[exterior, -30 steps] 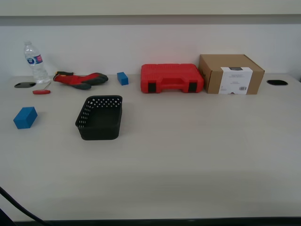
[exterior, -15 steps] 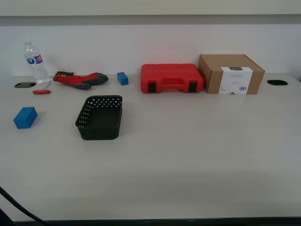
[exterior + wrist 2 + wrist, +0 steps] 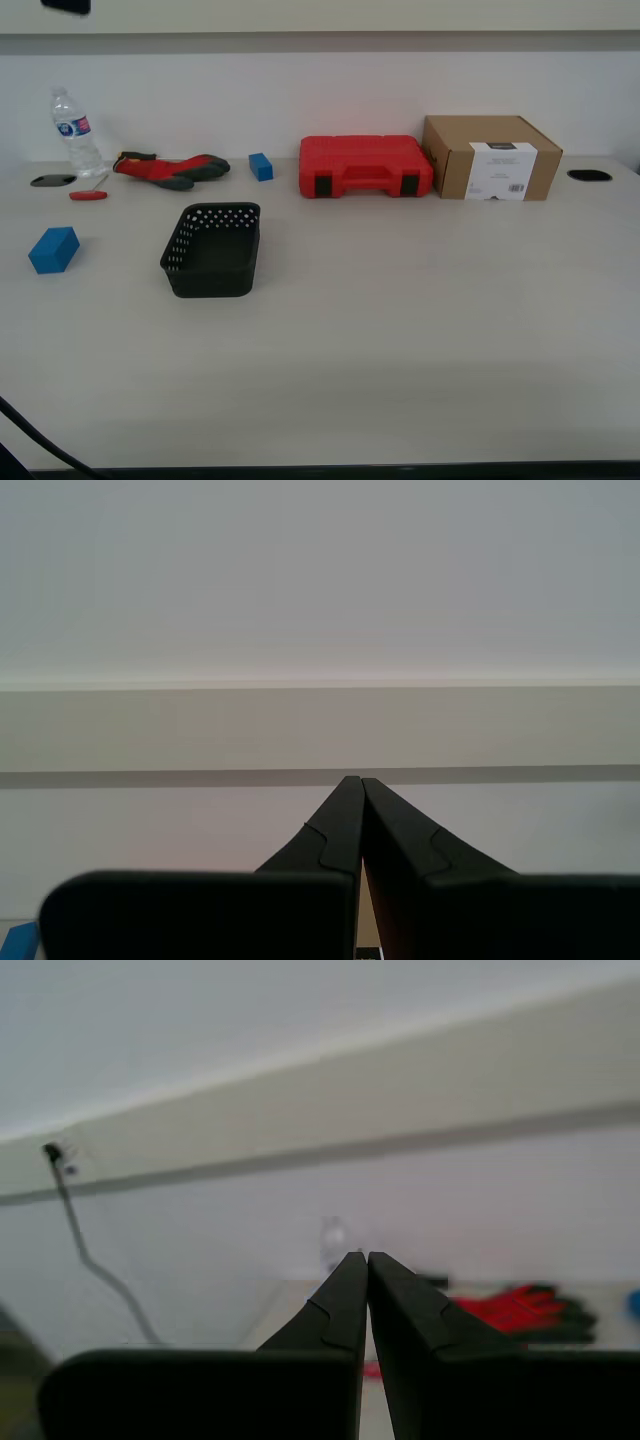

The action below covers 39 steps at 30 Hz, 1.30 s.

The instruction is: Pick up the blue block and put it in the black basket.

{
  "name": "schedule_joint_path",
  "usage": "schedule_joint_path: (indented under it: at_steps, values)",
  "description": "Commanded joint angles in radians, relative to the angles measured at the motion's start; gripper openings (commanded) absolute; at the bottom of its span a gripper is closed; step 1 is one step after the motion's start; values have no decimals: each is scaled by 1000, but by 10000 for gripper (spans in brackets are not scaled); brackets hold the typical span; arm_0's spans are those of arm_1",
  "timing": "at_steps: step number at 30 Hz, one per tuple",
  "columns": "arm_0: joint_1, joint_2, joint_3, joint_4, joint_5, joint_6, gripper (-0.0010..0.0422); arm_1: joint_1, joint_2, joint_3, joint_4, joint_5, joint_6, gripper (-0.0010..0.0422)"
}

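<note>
On the table, exterior view: nothing held, both task things sit apart.
blue block [image 3: 54, 249]: near the exterior view's left edge of the table [image 3: 400, 340], resting flat, free of any gripper.
black basket [image 3: 212, 250]: to the right of the blue block, well apart from it, upright, open side up; we see nothing inside it.
small blue cube [image 3: 261, 166]: farther back, between the red-and-black gloves [image 3: 172, 168] and the red case [image 3: 365, 166], touching neither.
red case: closed, at the far side near the wall, just left of the cardboard box [image 3: 490, 157].
water bottle [image 3: 74, 132]: upright at the far left; a small red tool [image 3: 88, 195] lies in front of it.
cable holes: one dark grommet [image 3: 53, 180] far left, another grommet [image 3: 589, 175] far right.
my first gripper [image 3: 362, 1260]: clenched, fingertips meeting, nothing between them; it points toward the wall, with the gloves and bottle blurred beyond in the first wrist view.
my second gripper [image 3: 356, 782]: clenched too, tips together, empty; it faces the wall, and we see a sliver of blue at the lower corner of the second wrist view, which we cannot identify.
arms in exterior view: only a dark object [image 3: 66, 6] at the top left edge shows; we cannot tell what it is.
</note>
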<state>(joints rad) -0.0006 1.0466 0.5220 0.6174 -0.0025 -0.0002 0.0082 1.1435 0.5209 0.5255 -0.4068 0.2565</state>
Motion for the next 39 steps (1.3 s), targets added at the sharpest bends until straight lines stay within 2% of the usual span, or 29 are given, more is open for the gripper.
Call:
schedule_joint_path:
  at_steps: [1, 9, 16, 21, 24, 27, 30, 32, 35, 39]
  values:
    - [1, 0, 1, 2, -1, 0, 0, 31, 107, 0, -39, -30, 35, 0]
    - [0, 0, 1, 2, -1, 0, 0, 178, 523, 27, -35, -31, 37, 0]
    - [1, 0, 1, 1, -1, 0, 0, 267, 724, 75, 19, -23, 43, 0]
    - [0, 0, 1, 1, -1, 0, 0, 349, 822, 151, 21, 56, 43, 0]
    - [0, 0, 1, 1, 0, 0, 0, 394, 867, 215, -85, 137, 43, 0]
    - [1, 0, 1, 1, -1, 0, 0, 409, 900, 276, -167, 181, 40, 0]
    - [0, 0, 1, 2, 0, 0, 0, 410, 913, 319, -206, 288, 38, 2]
    - [1, 0, 1, 1, -1, 0, 0, 410, 914, 362, -248, 344, 14, 16]
    - [1, 0, 1, 2, -1, 0, 0, 410, 914, 408, -264, 343, 13, 55]
    - [0, 0, 1, 2, 0, 0, 0, 413, 921, 471, -323, 335, 15, 140]
